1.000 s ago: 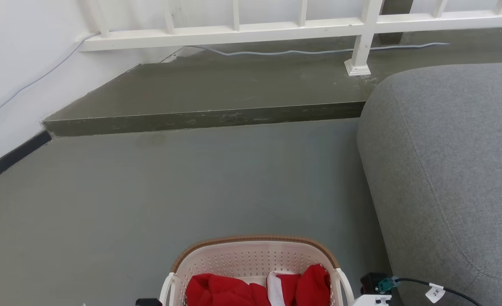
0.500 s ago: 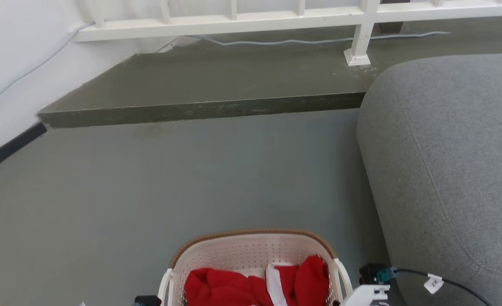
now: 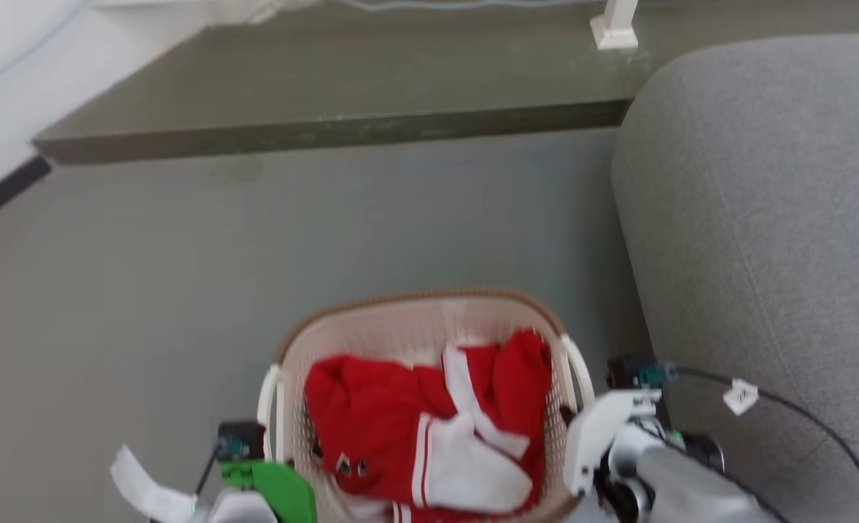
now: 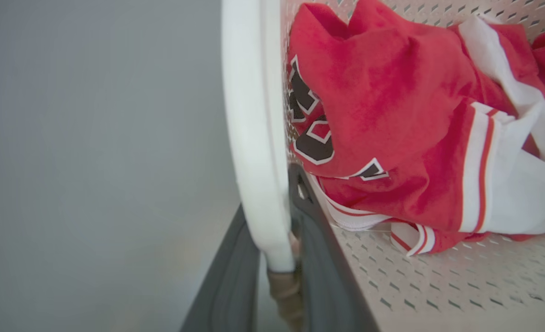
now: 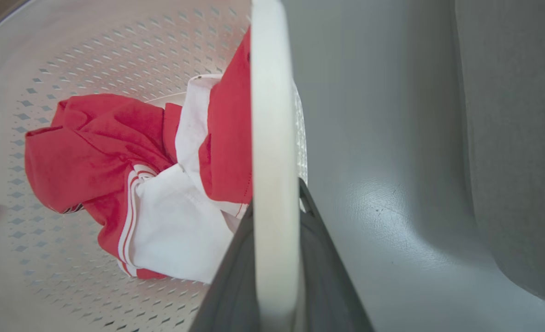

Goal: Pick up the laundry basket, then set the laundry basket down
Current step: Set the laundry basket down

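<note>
Low in the middle of the head view is the basket (image 3: 400, 327), with red-and-white clothes (image 3: 400, 421) heaped inside; the grey sofa (image 3: 764, 218) is just to its right, and bare floor (image 3: 146, 290) runs ahead to the step (image 3: 328, 134); whether its base touches the floor I cannot tell. The left gripper (image 4: 272, 216) is narrowed on the left handle (image 4: 254, 138), one dark finger on each side of the white bar; the right gripper (image 5: 277, 198) pinches the right handle (image 5: 275, 115) the same way. Since half a second ago the whole head picture has slid; the step lies higher in it, and far more of the basket has come into sight; that is the camera tipping down, so the waist is likely bending. I judge the basket is being moved along level, not lowered; what remains is to bring the basket level to the floor, clear of the sofa, then let both handles go.
</note>
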Tool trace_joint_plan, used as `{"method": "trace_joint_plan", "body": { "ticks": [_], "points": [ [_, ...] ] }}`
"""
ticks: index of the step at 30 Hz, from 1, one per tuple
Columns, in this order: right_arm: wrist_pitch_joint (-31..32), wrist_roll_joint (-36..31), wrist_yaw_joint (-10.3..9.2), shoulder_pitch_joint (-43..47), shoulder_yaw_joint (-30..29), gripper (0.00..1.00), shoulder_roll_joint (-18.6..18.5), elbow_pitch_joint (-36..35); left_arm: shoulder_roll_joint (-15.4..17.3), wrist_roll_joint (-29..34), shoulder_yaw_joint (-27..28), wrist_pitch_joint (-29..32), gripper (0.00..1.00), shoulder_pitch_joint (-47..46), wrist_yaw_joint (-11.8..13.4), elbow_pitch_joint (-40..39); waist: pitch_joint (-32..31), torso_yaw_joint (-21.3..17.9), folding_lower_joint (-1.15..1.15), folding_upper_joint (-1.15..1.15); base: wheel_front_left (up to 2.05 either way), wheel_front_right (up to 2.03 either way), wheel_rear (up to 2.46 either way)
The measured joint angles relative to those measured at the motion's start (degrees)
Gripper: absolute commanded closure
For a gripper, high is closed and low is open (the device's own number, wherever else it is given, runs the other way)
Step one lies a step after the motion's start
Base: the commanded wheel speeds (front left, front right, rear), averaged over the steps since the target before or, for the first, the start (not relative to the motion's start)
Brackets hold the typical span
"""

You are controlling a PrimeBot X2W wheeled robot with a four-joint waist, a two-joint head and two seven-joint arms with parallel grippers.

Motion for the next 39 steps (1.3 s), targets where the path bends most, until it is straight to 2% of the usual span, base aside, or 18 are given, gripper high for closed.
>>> {"method": "trace_joint_plan", "body": {
  "ticks": [7,39],
  "points": [
    [-1.2,-0.7,-0.05,-6.6,-0.8,1.00,-0.2,0.3,0.1,0.0,0.9,-0.5,1.00,-5.9,0.5,-0.6,4.4,-0.2,0.00,0.00,0.00,0.00,0.00],
    [-5.0,-1.8,-0.07,-25.3,-2.8,1.00,-0.8,2.4,0.3,1.8,2.2,-3.5,1.00,-23.8,2.1,-1.1,27.6,0.1,0.01,0.00,0.00,0.00,0.00]
  ]
}}
